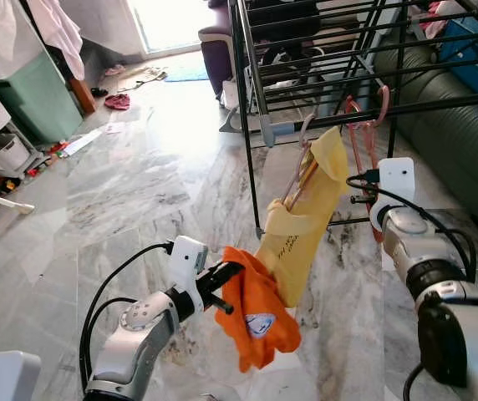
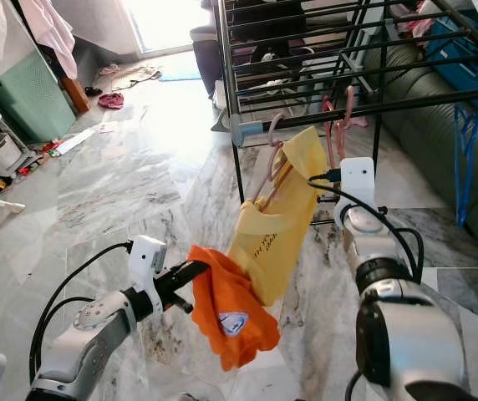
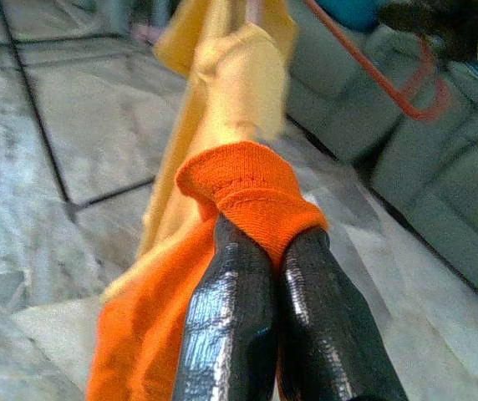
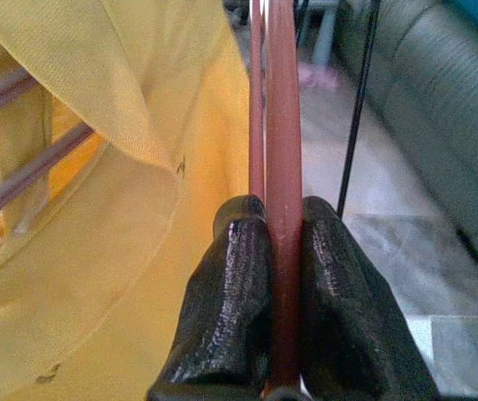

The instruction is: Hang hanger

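The robot is standing in front of a black drying rack [image 1: 322,50] that is filling the upper right of the head views. The job is to hang the hanger [image 4: 282,167] on it, and that is not done yet.

The right gripper [image 4: 281,242] is pinching the reddish hanger tight between its two black fingers [image 4: 231,284], as the right wrist view is showing. A yellow shirt [image 1: 306,217] is hanging on another hanger in the middle of the frame, just below the rack's lower bar. The pale hook at the top of that hanger is looking very close to the rack's grey corner piece [image 1: 277,129] (it is already over a bar).

The left gripper [image 3: 277,251] is squeezing an orange cloth [image 1: 256,313] with its fingers pressed together on a fold of it. The orange cloth is drooping in the lower middle of the frame, touching the bottom of the yellow shirt.

So I think the gripping part is done. What comes next is taking the reddish hanger off the rack with the right gripper, while the left gripper keeps the orange cloth. The reddish hanger in the right gripper is still hanging on the rack, in the upper right of the frame.
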You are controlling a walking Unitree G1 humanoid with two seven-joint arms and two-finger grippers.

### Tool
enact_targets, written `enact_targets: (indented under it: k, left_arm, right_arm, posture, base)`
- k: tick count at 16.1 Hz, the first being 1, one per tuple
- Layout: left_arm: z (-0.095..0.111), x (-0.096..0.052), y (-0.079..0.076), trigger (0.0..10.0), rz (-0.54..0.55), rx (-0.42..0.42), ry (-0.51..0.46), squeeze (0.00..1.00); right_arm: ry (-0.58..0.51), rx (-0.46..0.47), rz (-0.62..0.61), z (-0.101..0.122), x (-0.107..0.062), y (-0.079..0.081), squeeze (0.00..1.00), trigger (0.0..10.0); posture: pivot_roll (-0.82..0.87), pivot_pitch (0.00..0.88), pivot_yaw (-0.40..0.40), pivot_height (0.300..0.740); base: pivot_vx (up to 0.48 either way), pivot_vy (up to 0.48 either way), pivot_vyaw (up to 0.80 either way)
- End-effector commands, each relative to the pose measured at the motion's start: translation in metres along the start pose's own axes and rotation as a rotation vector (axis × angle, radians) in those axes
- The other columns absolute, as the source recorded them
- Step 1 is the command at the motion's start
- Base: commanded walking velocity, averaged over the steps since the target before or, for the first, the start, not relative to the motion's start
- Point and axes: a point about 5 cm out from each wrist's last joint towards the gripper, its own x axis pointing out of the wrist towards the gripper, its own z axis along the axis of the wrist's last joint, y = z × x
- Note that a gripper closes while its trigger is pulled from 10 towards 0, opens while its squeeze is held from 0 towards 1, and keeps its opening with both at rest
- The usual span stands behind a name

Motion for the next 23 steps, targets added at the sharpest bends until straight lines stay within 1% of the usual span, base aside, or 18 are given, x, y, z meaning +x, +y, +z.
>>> enact_targets:
  k: [1, 2, 4, 7, 10, 11, 12, 15, 17, 18, 19, 20, 21, 22, 23]
  left_arm:
    - [0.008, -0.002, 0.01, 10.0, 0.058, 0.034, -0.031, 0.0]
    - [0.009, -0.002, 0.01, 10.0, 0.06, 0.03, -0.038, 0.0]
    - [0.01, -0.001, 0.01, 10.0, 0.057, 0.032, -0.043, 0.0]
    - [0.012, 0.003, 0.011, 10.0, 0.054, 0.039, -0.051, 0.0]
    - [0.013, 0.007, 0.01, 10.0, 0.052, 0.049, -0.053, 0.0]
    - [0.013, 0.007, 0.01, 10.0, 0.052, 0.05, -0.052, 0.0]
    - [0.013, 0.007, 0.01, 10.0, 0.056, 0.054, -0.051, 0.0]
    - [0.01, 0.006, 0.013, 10.0, 0.108, 0.07, -0.04, 0.0]
    - [0.012, 0.004, 0.015, 10.0, 0.144, 0.066, -0.048, 0.0]
    - [0.015, 0.002, 0.017, 10.0, 0.158, 0.077, -0.055, 0.0]
    - [0.016, 0.0, 0.018, 10.0, 0.171, 0.078, -0.062, 0.0]
    - [0.016, -0.004, 0.023, 10.0, 0.196, 0.086, -0.058, 0.0]
    - [0.016, -0.006, 0.023, 10.0, 0.198, 0.091, -0.056, 0.0]
    - [0.011, -0.01, 0.025, 10.0, 0.198, 0.096, -0.023, 0.0]
    - [0.009, -0.013, 0.026, 10.0, 0.201, 0.102, -0.012, 0.0]
  right_arm:
    - [-0.121, 0.015, 0.002, 0.021, 0.0, 0.005, 0.0, 10.0]
    - [-0.142, 0.019, -0.013, 0.02, -0.002, 0.004, 0.0, 10.0]
    - [-0.171, 0.019, -0.023, 0.009, -0.012, 0.007, 0.0, 10.0]
    - [-0.181, 0.028, -0.031, -0.005, -0.026, 0.011, 0.0, 10.0]
    - [-0.13, 0.024, -0.018, -0.031, -0.038, 0.017, 0.0, 10.0]
    - [-0.127, 0.019, -0.019, -0.034, -0.04, 0.018, 0.0, 10.0]
    - [-0.102, 0.02, -0.017, -0.042, -0.046, 0.02, 0.0, 10.0]
    - [-0.052, 0.026, -0.009, -0.064, -0.065, 0.028, 0.0, 10.0]
    - [-0.051, 0.03, -0.022, -0.072, -0.082, 0.029, 0.0, 10.0]
    - [-0.059, 0.034, -0.015, -0.075, -0.089, 0.03, 0.0, 10.0]
    - [-0.068, 0.024, 0.003, -0.077, -0.095, 0.031, 0.0, 10.0]
    - [-0.071, -0.017, 0.035, -0.082, -0.106, 0.033, 0.0, 10.0]
    - [-0.07, -0.025, 0.045, -0.084, -0.109, 0.034, 0.0, 10.0]
    - [-0.101, -0.096, 0.107, -0.087, -0.12, 0.037, 0.0, 10.0]
    - [-0.115, -0.132, 0.136, -0.088, -0.125, 0.039, 0.0, 10.0]
  posture:
    - [-0.05, 0.01, 0.117, 0.74]
    - [-0.06, 0.011, 0.119, 0.74]
    - [-0.07, 0.013, 0.13, 0.74]
    - [-0.09, 0.011, 0.144, 0.74]
    - [-0.09, 0.007, 0.146, 0.74]
    - [-0.09, 0.005, 0.145, 0.74]
    - [-0.09, 0.004, 0.143, 0.74]
    - [-0.09, 0.006, 0.137, 0.74]
    - [-0.1, 0.003, 0.134, 0.74]
    - [-0.1, 0.003, 0.133, 0.74]
    - [-0.11, 0.003, 0.134, 0.74]
    - [-0.11, 0.002, 0.134, 0.74]
    - [-0.11, 0.002, 0.134, 0.74]
    - [-0.12, 0.0, 0.138, 0.74]
    - [-0.12, 0.001, 0.138, 0.74]
  base:
    - [0.0, 0.0, 0.0]
    - [0.0, 0.0, 0.0]
    - [0.0, 0.0, 0.0]
    - [0.0, 0.0, 0.0]
    - [0.0, 0.0, 0.0]
    - [0.0, 0.0, 0.0]
    - [0.0, 0.0, 0.0]
    - [0.0, 0.0, 0.0]
    - [0.0, 0.0, 0.0]
    - [0.0, 0.0, 0.0]
    - [0.0, 0.0, 0.0]
    - [0.0, 0.0, 0.0]
    - [0.0, 0.0, 0.0]
    - [0.0, 0.0, 0.0]
    - [0.0, 0.0, 0.0]
